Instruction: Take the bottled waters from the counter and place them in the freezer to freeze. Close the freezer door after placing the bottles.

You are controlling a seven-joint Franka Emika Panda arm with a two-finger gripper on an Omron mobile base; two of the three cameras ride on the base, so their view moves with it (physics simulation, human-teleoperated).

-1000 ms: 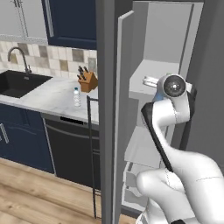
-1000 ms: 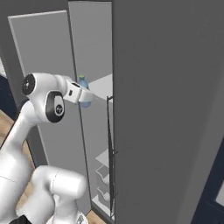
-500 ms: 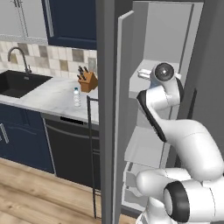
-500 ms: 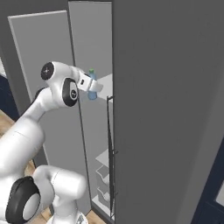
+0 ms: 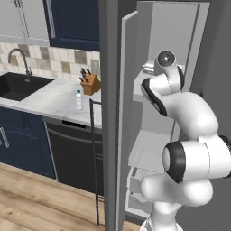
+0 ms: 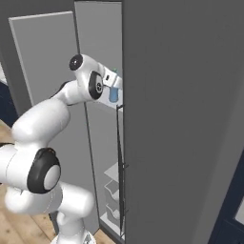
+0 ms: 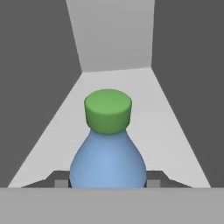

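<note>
I've got the gripper (image 7: 108,183) clamped on the blue bottle (image 7: 107,164), 1 dark fingertip (image 7: 61,183) showing on each side of its body in the hand view. Green cap (image 7: 107,109) points up. Bottle sits over a white shelf (image 7: 175,131) w/ grey walls left and right; can't tell if its base touches the shelf.

In the right base view the bottle (image 6: 113,96) shows as a blue sliver just beside the wrist, right at the edge of the grey fridge front (image 6: 181,119), above the white shelves and drawers low in the compartment (image 6: 113,190). Arm (image 6: 57,105) reaches up from lower left and into the opening.

In the left base view the arm (image 5: 180,117) rises from lower right, wrist (image 5: 167,61) at upper-shelf height inside the freezer (image 5: 171,45). Freezer door (image 5: 110,113) stands open, edge-on to this cam, its thin dark bar handle (image 5: 94,158) on the counter side.

2nd bottle, clear w/ blue cap (image 5: 79,100), stands upright on the marble counter (image 5: 49,101), well apart from the arm, above the black dishwasher (image 5: 74,155). Knife block (image 5: 90,82) is near it, toward the tiled wall. Black sink (image 5: 20,86) and tap (image 5: 18,58) are further left on the same counter.
</note>
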